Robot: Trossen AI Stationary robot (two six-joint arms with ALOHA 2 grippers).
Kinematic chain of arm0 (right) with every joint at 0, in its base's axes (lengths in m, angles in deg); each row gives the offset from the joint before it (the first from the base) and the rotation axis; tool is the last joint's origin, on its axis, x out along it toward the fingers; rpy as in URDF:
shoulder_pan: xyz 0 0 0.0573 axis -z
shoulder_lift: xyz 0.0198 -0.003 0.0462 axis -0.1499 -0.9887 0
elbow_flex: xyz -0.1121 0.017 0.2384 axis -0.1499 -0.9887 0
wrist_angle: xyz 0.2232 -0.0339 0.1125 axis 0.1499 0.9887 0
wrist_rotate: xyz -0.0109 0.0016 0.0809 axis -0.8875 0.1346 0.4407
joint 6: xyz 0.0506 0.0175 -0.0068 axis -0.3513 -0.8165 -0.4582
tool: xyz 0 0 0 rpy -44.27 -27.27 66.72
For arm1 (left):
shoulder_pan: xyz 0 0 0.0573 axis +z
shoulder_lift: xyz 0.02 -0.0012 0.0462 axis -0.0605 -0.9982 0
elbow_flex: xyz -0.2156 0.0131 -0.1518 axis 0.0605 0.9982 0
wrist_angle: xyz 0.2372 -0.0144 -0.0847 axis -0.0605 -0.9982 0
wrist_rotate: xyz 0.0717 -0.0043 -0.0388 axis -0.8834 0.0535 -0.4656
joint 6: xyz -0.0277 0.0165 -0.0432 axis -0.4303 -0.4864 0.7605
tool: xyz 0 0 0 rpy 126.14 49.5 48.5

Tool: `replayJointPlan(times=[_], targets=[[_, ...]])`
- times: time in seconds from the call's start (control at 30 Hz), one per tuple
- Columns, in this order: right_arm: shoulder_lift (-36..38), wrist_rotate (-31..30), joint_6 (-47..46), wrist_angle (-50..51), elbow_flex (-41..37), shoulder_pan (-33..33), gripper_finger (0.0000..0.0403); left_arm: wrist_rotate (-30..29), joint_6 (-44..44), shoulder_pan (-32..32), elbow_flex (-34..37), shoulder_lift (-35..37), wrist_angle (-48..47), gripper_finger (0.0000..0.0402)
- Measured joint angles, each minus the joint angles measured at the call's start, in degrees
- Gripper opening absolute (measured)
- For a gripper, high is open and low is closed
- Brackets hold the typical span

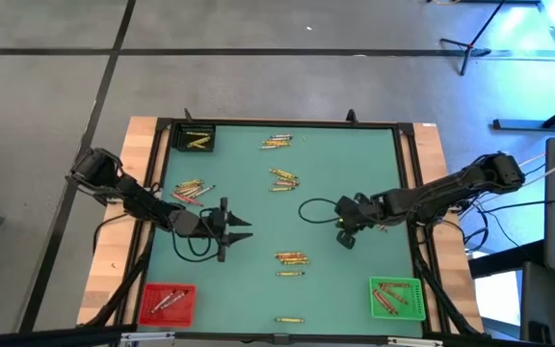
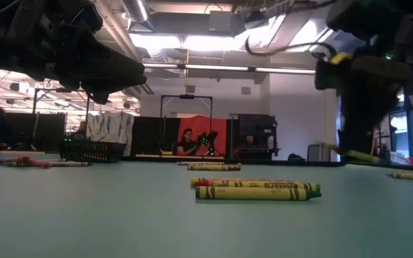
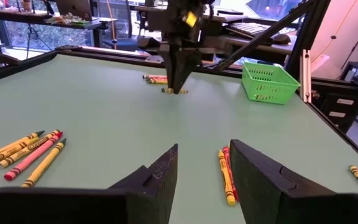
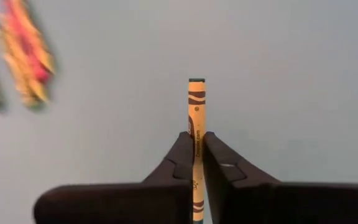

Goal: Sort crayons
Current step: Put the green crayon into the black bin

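Note:
My right gripper [image 4: 196, 142] is right of the table's middle [image 1: 343, 231], shut on one yellow-green crayon [image 4: 196, 106]. My left gripper [image 3: 204, 177] waits open, left of the middle [image 1: 243, 229], nothing between its fingers. Beyond its tips, two crayons, yellow and red [image 3: 227, 175], lie flat. More crayons lie flat in small groups: far middle [image 1: 277, 142], middle [image 1: 283, 178], left [image 1: 193, 189], near middle [image 1: 292, 258] and at the near edge [image 1: 289, 319]. In the low view a small group [image 2: 257, 189] lies closest. My right gripper pinches the crayon's paper-wrapped shaft [image 4: 196, 127] between its two fingers [image 4: 180, 158], and one end [image 4: 196, 82] sticks out past the tips. The fingers slant down from above. In the low view the crayon [image 2: 350, 153] is slightly tilted, just above the table.
A black bin [image 1: 198, 138] with yellow crayons stands at the far left corner. A red bin [image 1: 168, 303] is at the near left, a green bin [image 1: 397, 297] at the near right. A raised dark frame [image 1: 408, 183] edges the green table top. People sit in the room beyond.

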Motion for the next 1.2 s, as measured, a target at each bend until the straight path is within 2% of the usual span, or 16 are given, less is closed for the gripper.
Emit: replayJointPlan(times=[0.2, 0.47, 0.77, 1.2], targets=[[-2.52, -0.07, 6.08, -13.55, 0.02, 0.05, 0.0010, 0.78, -0.03, 0.81, 0.00, 0.00, -0.53, 0.0137], [-8.66, -1.79, 12.74, -25.71, 0.07, 0.07, 0.0005, 4.74, 2.46, 4.04, -1.51, 0.00, -2.49, 0.0177], [-14.65, -3.04, 19.14, -35.52, 0.07, 0.87, 0.0005, 4.69, 2.93, 6.67, -5.74, -0.02, -11.09, 0.0177], [-16.52, -2.50, 30.66, -59.75, 0.11, 0.81, 0.0008, 4.68, 2.49, 6.91, -6.47, -0.04, -11.19, 0.0175]])
